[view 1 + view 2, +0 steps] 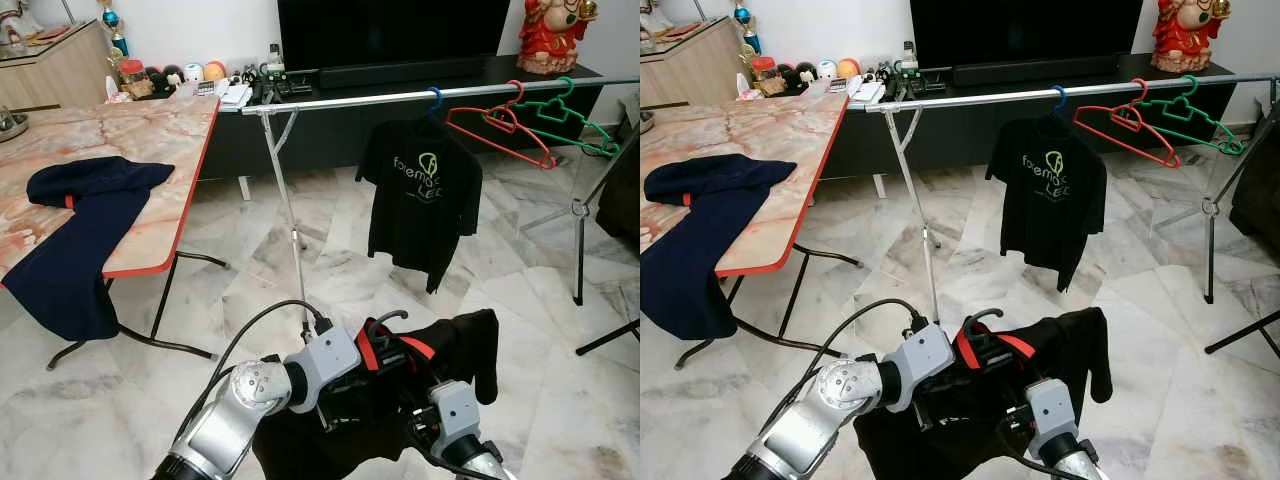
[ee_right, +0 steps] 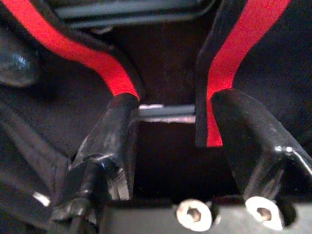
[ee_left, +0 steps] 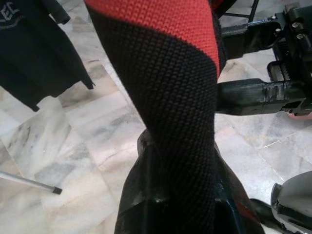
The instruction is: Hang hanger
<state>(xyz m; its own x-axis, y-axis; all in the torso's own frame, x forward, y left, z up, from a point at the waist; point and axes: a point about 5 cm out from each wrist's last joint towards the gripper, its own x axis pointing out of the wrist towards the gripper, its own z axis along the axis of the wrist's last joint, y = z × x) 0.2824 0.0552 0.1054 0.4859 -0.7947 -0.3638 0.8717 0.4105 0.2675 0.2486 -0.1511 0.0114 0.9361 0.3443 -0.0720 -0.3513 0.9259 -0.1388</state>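
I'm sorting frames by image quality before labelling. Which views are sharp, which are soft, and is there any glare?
Left eye view: evenly lit and sharp, with soft sheen on the marble floor and a dark, glare-free TV screen. Left wrist view: the black and red garment is crisp down to its knit. Right wrist view: soft and dim, with small highlights on the fingers.

A home living room: at twelve o'clock a large television (image 1: 392,28) stands on a long black console (image 1: 400,110), a marble-patterned folding table (image 1: 110,170) sits at ten o'clock, a metal clothes rail (image 1: 420,96) spans the marble floor (image 1: 330,270), and a red figurine (image 1: 548,35) stands at one o'clock.
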